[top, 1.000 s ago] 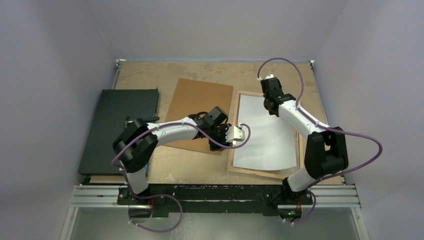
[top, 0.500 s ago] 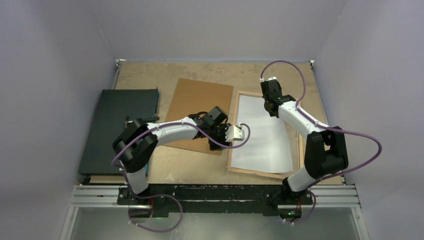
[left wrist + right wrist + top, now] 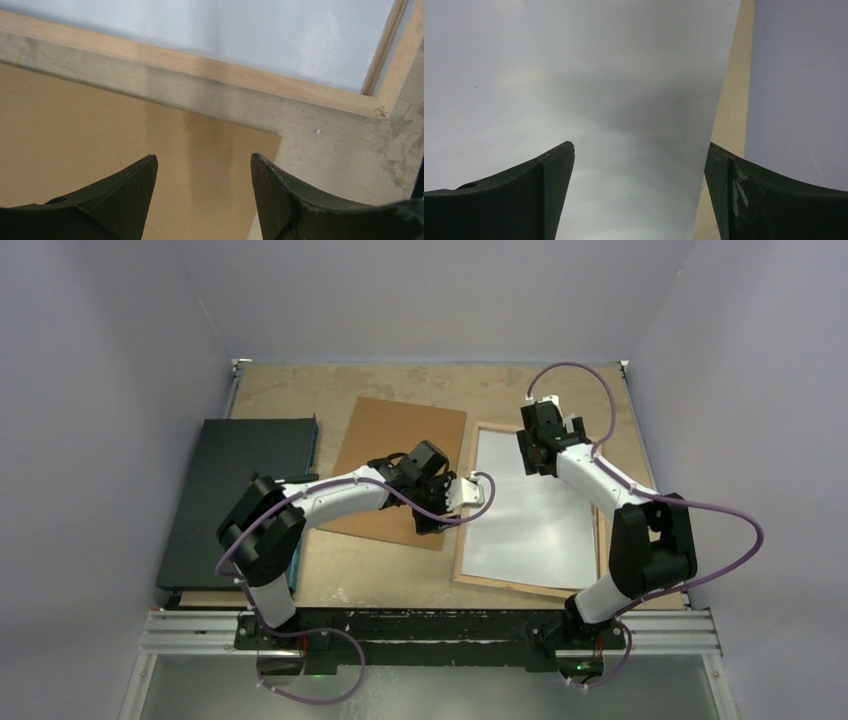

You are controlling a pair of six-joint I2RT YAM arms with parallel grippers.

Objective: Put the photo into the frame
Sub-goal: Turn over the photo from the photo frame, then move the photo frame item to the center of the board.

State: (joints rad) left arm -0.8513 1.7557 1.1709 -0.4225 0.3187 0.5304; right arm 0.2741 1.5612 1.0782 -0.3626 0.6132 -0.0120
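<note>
Large rectangular photo (image 3: 535,520) lies white side up inside the thin light-wood picture frame (image 3: 510,584). My right gripper (image 3: 639,150) hangs above it, jaws apart and empty. My left gripper (image 3: 203,157), jaws apart, hangs over the flat brown cardboard board (image 3: 395,450) beside the frame.

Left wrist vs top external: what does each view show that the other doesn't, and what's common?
Only left wrist: the left hand with fingers apart and nothing between them, the corner joint of the light wood picture frame up close, a white speck on the table. Only top external: the plain dark flat board far left, the right hand above the large white-side-up rectangular photo, the frame's whole outline. Both: the flat brown backing board beside the frame, apart from it, and the photo lying inside the frame.
</note>
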